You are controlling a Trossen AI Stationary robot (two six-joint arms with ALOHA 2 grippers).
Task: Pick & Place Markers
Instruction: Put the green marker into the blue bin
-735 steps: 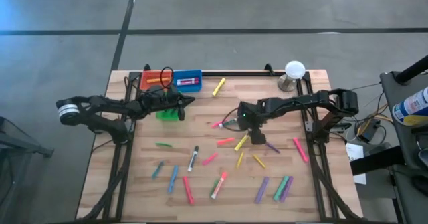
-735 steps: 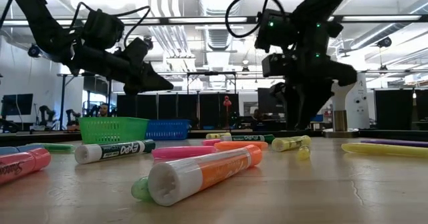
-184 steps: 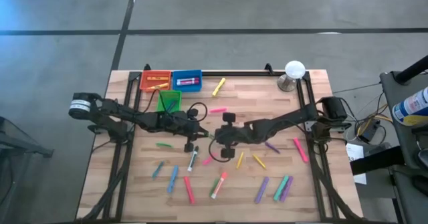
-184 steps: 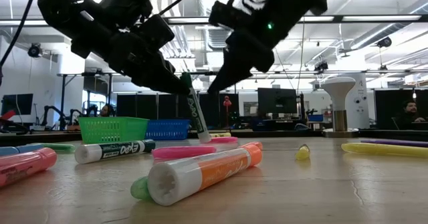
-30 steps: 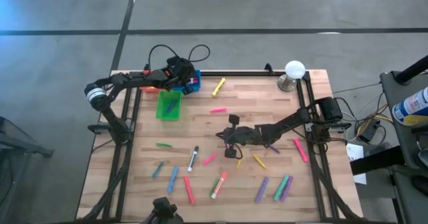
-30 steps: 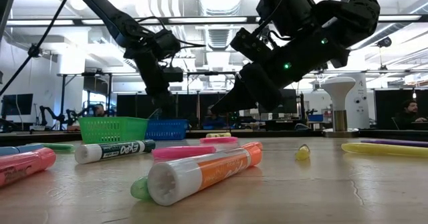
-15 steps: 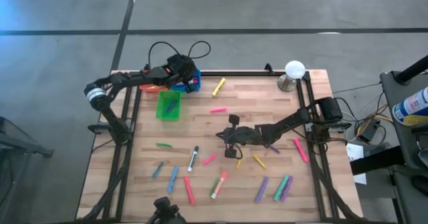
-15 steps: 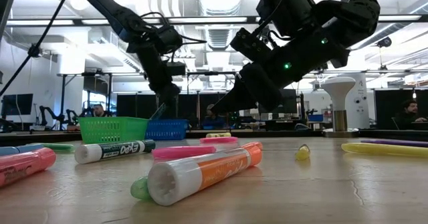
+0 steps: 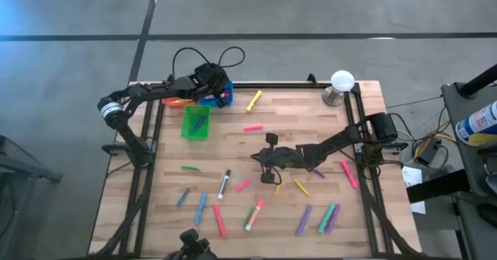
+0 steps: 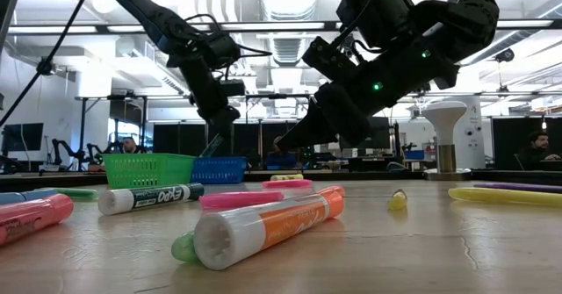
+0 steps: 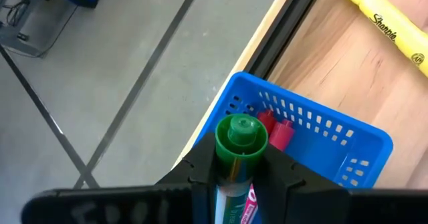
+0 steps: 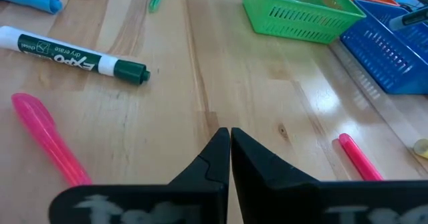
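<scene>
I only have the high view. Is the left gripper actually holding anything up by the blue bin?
Observer: Yes. The left wrist view shows the left gripper shut on a green-capped marker, over the edge of the blue bin.
Operator: Is anything inside that bin?
Observer: Red markers lie in it, behind the slotted wall.
Operator: And the right gripper?
Observer: The right gripper is shut with nothing between its fingers, above bare wood. A green Expo marker lies on the table beyond it.
</scene>
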